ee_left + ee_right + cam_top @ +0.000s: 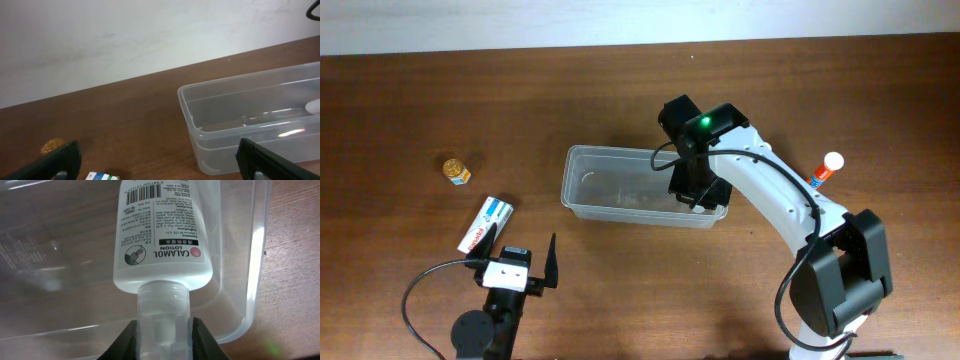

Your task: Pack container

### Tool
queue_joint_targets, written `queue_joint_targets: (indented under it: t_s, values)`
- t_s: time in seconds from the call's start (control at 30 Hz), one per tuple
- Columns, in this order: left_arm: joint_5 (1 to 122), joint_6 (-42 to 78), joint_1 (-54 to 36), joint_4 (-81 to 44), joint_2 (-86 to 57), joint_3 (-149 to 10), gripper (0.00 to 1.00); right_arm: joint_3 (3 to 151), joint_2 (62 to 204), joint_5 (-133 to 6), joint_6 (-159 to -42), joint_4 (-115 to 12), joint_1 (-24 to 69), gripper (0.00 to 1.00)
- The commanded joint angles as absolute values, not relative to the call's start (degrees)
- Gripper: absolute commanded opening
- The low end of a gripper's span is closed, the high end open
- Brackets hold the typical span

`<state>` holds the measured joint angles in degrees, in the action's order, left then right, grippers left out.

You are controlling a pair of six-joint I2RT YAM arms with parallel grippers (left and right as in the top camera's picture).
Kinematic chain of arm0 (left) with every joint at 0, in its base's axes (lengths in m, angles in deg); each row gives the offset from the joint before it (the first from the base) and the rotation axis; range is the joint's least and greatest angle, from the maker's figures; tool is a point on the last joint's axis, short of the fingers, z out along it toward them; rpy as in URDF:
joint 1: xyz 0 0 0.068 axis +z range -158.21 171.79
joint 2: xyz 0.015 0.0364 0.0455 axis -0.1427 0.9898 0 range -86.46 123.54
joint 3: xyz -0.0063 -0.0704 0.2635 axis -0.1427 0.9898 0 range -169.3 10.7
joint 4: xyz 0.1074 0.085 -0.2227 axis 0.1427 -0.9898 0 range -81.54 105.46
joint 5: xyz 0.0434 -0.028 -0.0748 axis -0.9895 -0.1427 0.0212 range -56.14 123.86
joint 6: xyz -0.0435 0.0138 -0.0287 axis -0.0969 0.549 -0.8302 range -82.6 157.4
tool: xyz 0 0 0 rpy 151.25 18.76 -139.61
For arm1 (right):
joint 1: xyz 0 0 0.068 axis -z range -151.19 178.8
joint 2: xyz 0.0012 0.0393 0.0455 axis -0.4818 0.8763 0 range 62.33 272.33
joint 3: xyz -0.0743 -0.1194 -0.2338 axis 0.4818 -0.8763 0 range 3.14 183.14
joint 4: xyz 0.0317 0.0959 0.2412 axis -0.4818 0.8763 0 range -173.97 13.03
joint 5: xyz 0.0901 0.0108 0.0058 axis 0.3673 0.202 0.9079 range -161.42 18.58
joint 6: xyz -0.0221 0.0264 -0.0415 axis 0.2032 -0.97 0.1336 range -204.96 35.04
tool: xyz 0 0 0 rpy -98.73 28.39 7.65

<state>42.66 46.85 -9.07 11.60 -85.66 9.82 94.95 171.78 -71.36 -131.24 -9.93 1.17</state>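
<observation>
Container [572, 182] | right pincer [164, 341] pinching lotion bottle [165, 235] cap within it | left pincer [160, 167] spread near box [485, 223]

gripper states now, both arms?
Left gripper: open, empty.
Right gripper: shut on the lotion bottle by its cap.

A gold jar [456, 171], a white box [485, 224] and a white-capped stick [825, 171] sit on the wooden table [620, 300].

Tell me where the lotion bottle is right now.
In the right wrist view, the lotion bottle is gripped by its cap in the right hand, inside the container at its right end.
</observation>
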Motion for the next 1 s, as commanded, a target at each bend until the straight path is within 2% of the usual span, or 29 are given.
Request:
queue_joint_targets:
  t_s: [0.0, 0.47, 0.97]
  values:
    - [42.64, 47.38, -8.79, 11.55, -86.12, 10.19, 0.99, 97.16, 170.69, -72.06, -128.36, -9.69, 1.76, 0.24]
    - [42.64, 47.36, -8.79, 11.55, -86.12, 10.19, 0.99, 103.06, 170.69, -72.39, -122.61, -7.76, 7.02, 0.25]
    - [42.64, 47.36, -8.79, 11.55, -86.12, 10.19, 0.99, 103.06, 170.69, -72.52, -116.23, -13.88, 7.88, 0.29]
